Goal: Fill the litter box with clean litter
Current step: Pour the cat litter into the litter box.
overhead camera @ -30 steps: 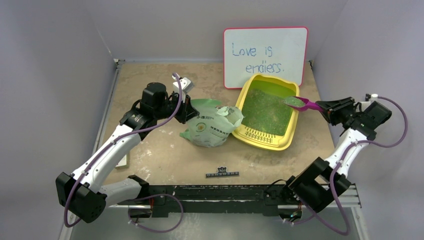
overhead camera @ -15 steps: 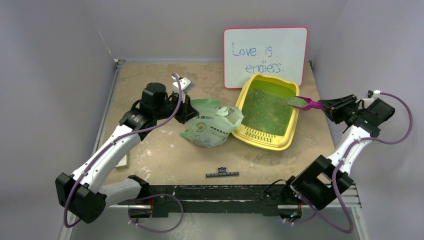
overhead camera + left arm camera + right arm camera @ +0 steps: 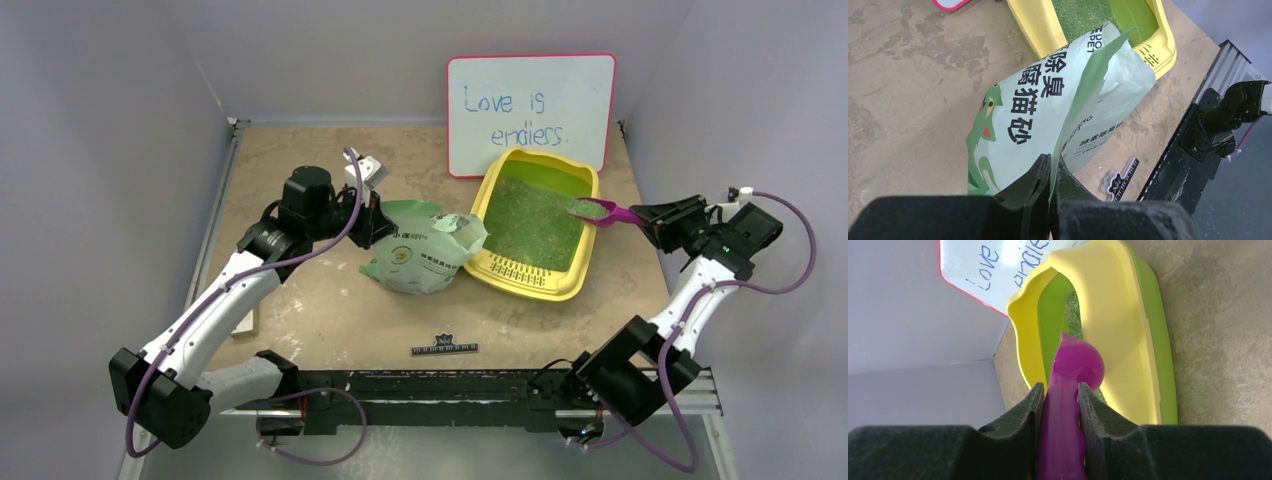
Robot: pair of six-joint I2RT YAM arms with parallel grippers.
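Observation:
The yellow litter box lies at the table's right, its floor covered with green clean litter. My right gripper is shut on the handle of a magenta scoop, whose bowl hangs over the box's right rim, with green litter in it. In the right wrist view the scoop sits between my fingers above the litter box. My left gripper is shut on the rear edge of the pale green litter bag, which leans with its open mouth toward the box. The left wrist view shows the bag pinched in the left gripper.
A red-framed whiteboard with writing stands against the back wall behind the box. A small black comb-like tag lies near the front edge. Grey walls close in both sides of the table.
The scoop is still held over the box's right rim, and the green litter seen in its bowl earlier still shows. The left arm and bag have stayed still.

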